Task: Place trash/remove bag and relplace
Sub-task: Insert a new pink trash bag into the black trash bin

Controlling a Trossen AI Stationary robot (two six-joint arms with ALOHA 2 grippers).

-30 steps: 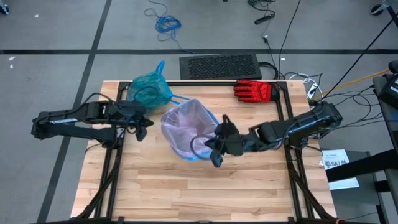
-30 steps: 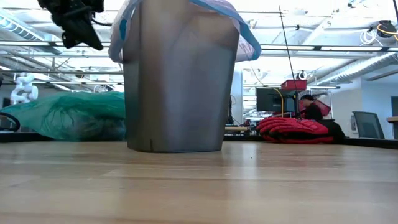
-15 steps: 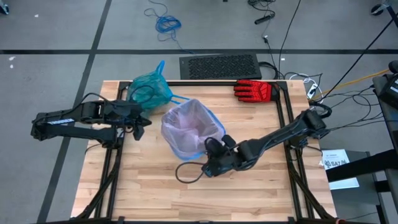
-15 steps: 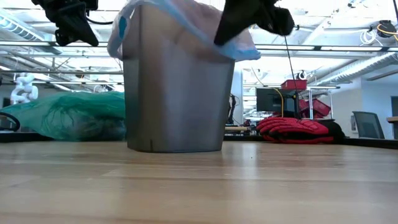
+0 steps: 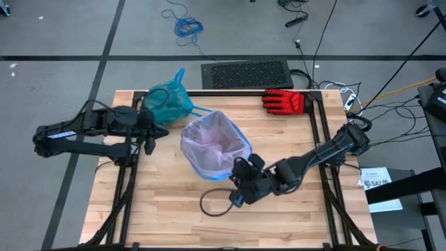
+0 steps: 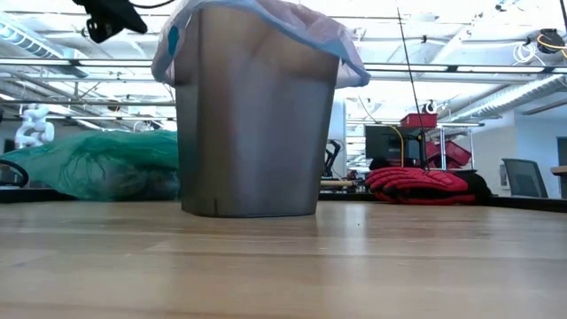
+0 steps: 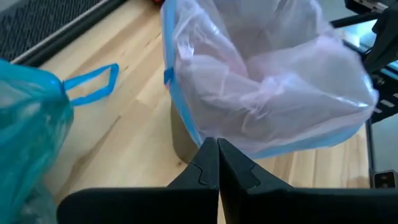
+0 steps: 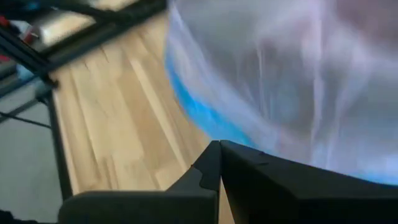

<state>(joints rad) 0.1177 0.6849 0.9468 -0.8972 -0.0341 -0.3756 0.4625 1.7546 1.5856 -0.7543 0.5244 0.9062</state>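
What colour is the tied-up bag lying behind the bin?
Teal blue-green bag, with bright blue drawstring ties; the high view shows it best.

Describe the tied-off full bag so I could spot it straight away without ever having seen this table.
Start at the grey bin standing mid-table, lined with a pale pink bag. Behind it, toward the table's far left corner, lies the teal bag, bunched into a lump with bright blue drawstring loops. Its blue-green colour separates it from the pink liner and the red glove.

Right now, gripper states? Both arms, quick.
Left gripper: closed, holding nothing, beside the teal bag.
Right gripper: closed, holding nothing, low by the pink liner on the bin.
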